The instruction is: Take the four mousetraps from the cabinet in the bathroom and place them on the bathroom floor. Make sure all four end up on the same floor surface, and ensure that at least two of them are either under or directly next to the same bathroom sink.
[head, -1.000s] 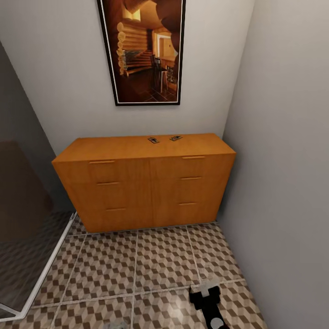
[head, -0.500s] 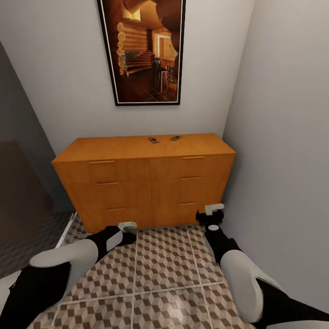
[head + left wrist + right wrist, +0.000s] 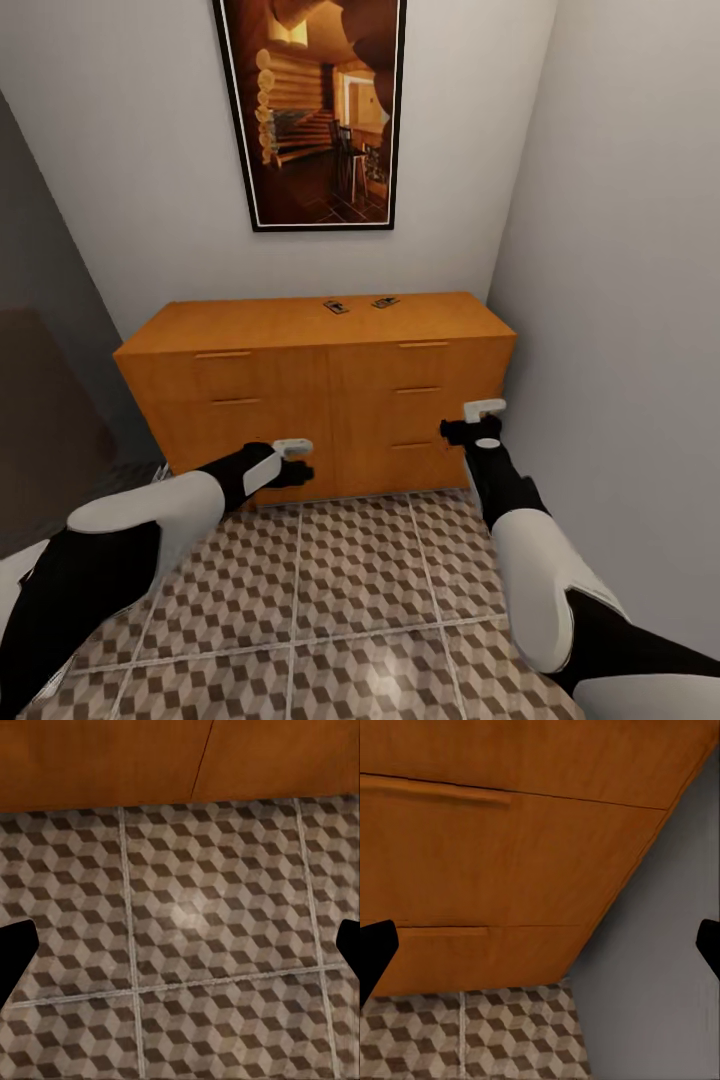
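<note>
Two mousetraps [image 3: 336,307] [image 3: 385,301] atop cabinet [image 3: 320,400], left claw [image 3: 291,460] and right claw [image 3: 472,420] spread, empty

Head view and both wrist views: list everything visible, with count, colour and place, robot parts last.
mousetraps: two, brown with dark metal, on the cabinet top toward the back, side by side.
cabinet: one, orange wood, six drawer fronts, against the back wall.
picture: one, dark-framed log-cabin interior, on the wall above the cabinet.
floor: brown, beige and white cube-pattern tiles, in front of the cabinet.
left gripper: one, black and white, raised before the lower left drawers, open.
right gripper: one, black and white, before the lower right drawers, open.
</note>
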Controlling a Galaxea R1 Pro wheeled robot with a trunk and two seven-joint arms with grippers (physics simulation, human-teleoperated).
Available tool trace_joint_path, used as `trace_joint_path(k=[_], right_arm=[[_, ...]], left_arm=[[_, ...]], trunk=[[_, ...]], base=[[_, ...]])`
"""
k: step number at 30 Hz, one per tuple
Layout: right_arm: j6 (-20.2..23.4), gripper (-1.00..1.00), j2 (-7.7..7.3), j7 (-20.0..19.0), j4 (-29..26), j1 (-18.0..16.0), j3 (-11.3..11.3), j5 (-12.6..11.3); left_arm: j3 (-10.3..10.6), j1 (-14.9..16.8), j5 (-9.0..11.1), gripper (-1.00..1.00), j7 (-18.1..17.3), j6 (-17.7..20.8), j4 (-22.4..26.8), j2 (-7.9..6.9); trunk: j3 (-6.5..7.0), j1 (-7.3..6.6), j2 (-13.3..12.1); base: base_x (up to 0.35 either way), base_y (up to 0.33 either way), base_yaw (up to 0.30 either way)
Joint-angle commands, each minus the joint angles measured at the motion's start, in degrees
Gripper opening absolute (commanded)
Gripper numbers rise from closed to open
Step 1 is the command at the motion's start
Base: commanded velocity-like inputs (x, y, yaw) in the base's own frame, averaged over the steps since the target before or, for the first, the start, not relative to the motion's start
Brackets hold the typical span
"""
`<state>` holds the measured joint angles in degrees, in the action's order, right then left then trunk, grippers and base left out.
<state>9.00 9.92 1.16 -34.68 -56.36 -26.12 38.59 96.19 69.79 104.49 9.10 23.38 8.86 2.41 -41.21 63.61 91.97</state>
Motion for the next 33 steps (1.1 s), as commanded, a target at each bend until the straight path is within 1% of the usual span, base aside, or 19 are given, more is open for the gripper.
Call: trace_joint_path(k=[1, 5, 6, 9, 11, 12, 13, 16, 18, 19, 20, 22, 25, 26, 30, 31, 33], right_arm=[[1.0, 1.00, 0.07, -0.2, -1.3, -0.1, -0.2, 0.3], [3.0, 1.00, 0.07, -0.7, -5.3, -0.1, -0.2, -1.4], [3.8, 1.00, 0.07, -0.8, -7.0, -0.1, -0.2, -2.7], [5.4, 1.00, 0.07, -0.8, -9.4, -0.1, -0.2, -4.7], [6.8, 1.00, 0.07, -0.9, -11.0, -0.1, -0.1, -5.7], [7.6, 1.00, 0.07, -0.9, -11.8, -0.1, -0.1, -6.1], [9.3, 1.00, 0.07, -0.9, -13.4, -0.2, -0.1, -6.7], [11.9, 1.00, 0.07, -1.0, -16.1, -0.2, 0.3, -7.2], [13.5, 1.00, 0.07, -1.1, -18.0, -0.2, 1.1, -7.4], [15.0, 1.00, 0.07, -1.2, -20.0, -0.2, 2.4, -7.6], [15.7, 1.00, 0.07, -1.2, -20.9, -0.2, 3.3, -7.7], [17.3, 1.00, 0.07, -1.3, -22.9, -0.2, 5.3, -7.9], [20.1, 1.00, 0.07, -1.4, -25.9, -0.2, 8.8, -8.6], [22.3, 1.00, 0.07, -1.4, -27.9, -0.2, 11.2, -9.5], [26.6, 1.00, 0.07, -1.5, -31.0, -0.2, 16.0, -12.6], [28.3, 1.00, 0.07, -1.4, -31.8, -0.2, 18.2, -14.6], [29.5, 1.00, 0.07, -1.4, -32.4, -0.2, 20.2, -16.8]], left_arm=[[0.3, 0.6, 0.5, 1.00, 0.4, 0.1, 0.4, 0.01], [0.2, 2.7, 0.5, 1.00, 0.4, 0.3, 1.8, 0.16], [0.2, 3.7, 0.6, 1.00, 0.4, 0.3, 2.7, 0.23], [-0.1, 5.1, 0.6, 1.00, 0.4, 0.4, 4.3, 0.36], [-0.8, 5.9, 0.6, 1.00, 0.5, 0.4, 5.5, 0.42], [-1.3, 6.3, 0.6, 1.00, 0.5, 0.4, 6.1, 0.44], [-2.7, 7.0, 0.6, 1.00, 0.5, 0.5, 7.3, 0.44], [-5.4, 7.9, 0.5, 1.00, 0.6, 1.3, 8.9, 0.39], [-7.3, 8.6, 0.5, 1.00, 0.6, 2.5, 9.7, 0.35], [-9.1, 9.4, 0.4, 1.00, 0.6, 4.2, 10.3, 0.30], [-9.9, 9.8, 0.4, 1.00, 0.6, 5.1, 10.5, 0.29], [-11.4, 10.8, 0.3, 1.00, 0.6, 6.6, 10.7, 0.25], [-13.1, 12.6, 0.3, 1.00, 0.7, 8.0, 11.0, 0.09], [-13.8, 13.8, 0.3, 1.00, 0.7, 8.6, 11.1, -0.02], [-14.5, 16.0, 0.3, 1.00, 0.7, 9.2, 11.2, -0.11], [-14.6, 16.4, 0.2, 1.00, 0.7, 9.2, 11.2, -0.12], [-14.8, 17.5, 0.2, 1.00, 0.7, 9.3, 11.2, -0.08]], trunk=[[-0.06, 0.00, 0.0], [-0.06, 0.00, 0.0], [-0.06, 0.00, 0.0], [-0.06, 0.00, 0.0], [-0.06, 0.00, 0.0], [-0.06, 0.00, 0.0], [-0.06, 0.00, 0.0], [-0.06, 0.00, 0.0], [-0.06, 0.00, 0.0], [-0.06, 0.00, 0.0], [-0.06, 0.00, 0.0], [-0.06, 0.00, 0.0], [-0.06, 0.00, 0.0], [-0.06, 0.00, 0.0], [-0.06, 0.00, 0.0], [-0.06, 0.00, 0.0], [-0.06, 0.00, 0.0]], base=[[0.000, 0.000, 0.000], [0.000, 0.000, 0.000], [0.000, 0.000, 0.000], [0.000, 0.000, 0.000], [0.000, 0.000, 0.000], [0.000, 0.000, 0.000], [0.000, 0.000, 0.000], [0.000, 0.000, 0.000], [0.000, 0.000, 0.000], [0.000, 0.000, 0.000], [0.000, 0.000, 0.000], [0.000, 0.000, 0.000], [0.000, 0.000, 0.000], [0.000, 0.000, 0.000], [0.000, 0.000, 0.000], [0.000, 0.000, 0.000], [0.000, 0.000, 0.000]])
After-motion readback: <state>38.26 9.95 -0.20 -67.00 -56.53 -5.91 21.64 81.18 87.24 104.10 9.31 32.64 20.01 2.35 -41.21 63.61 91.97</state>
